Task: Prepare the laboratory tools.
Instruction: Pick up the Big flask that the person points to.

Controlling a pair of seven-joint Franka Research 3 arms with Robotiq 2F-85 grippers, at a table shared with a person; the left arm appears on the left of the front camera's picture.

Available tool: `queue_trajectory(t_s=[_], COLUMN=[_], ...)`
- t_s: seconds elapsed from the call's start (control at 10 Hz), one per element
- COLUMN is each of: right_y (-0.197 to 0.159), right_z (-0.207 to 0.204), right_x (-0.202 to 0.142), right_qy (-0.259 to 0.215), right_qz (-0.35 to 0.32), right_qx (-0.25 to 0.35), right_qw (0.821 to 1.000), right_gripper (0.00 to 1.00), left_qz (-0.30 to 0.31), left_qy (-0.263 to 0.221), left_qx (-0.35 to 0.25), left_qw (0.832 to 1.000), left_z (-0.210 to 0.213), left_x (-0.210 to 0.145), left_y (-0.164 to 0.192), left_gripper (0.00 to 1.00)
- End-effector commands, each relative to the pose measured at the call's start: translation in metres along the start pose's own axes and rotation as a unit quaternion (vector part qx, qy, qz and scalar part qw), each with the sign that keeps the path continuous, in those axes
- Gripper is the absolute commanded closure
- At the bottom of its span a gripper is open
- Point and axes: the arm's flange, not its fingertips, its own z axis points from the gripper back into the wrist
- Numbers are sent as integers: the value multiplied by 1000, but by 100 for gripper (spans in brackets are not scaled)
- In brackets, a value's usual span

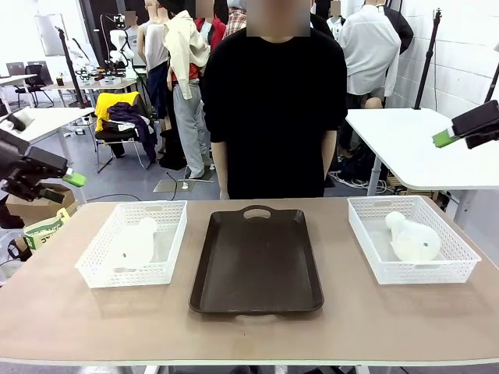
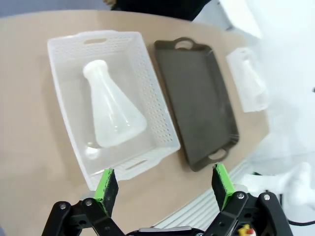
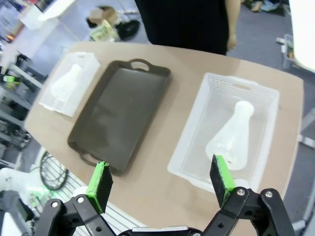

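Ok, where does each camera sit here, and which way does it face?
Front: fixed on the robot's side, facing the person across the table; left pincer and right pincer poke in at the edges.
Left wrist: above the table, looking down past the open left pincer at the left flask lying in the left basket.
Right wrist: likewise, past the open right pincer at the right flask in the right basket.
Shared: the brown tray.
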Motion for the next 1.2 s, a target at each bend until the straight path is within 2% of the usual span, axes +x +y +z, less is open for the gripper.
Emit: queue_trajectory(t_s=[0.0, 0.2, 0.4, 0.6, 0.9, 1.1], right_y=[-23, -56, -81, -97, -106, -111], right_z=[-34, -68, -99, -128, -145, -151], right_x=[-66, -76, -91, -101, -100, -98], right_qy=[-28, -37, -15, 51, 163, 167], right_qz=[-30, -70, -126, -184, -251, -268], right_qx=[116, 207, 267, 291, 302, 317], right_qw=[992, 975, 955, 938, 905, 894], right_gripper=[0, 0, 0, 0, 0, 0], left_qz=[54, 86, 115, 128, 145, 151], left_qy=[0, -11, -5, 7, 26, 33], left_qx=[-85, -174, -222, -231, -249, -276], left_qw=[995, 981, 968, 964, 957, 949], left_z=[-7, -19, -28, -36, -44, -48], left_x=[9, 5, 1, 0, -4, -4], left_y=[32, 54, 72, 82, 91, 96], left_gripper=[0, 0, 0, 0, 0, 0])
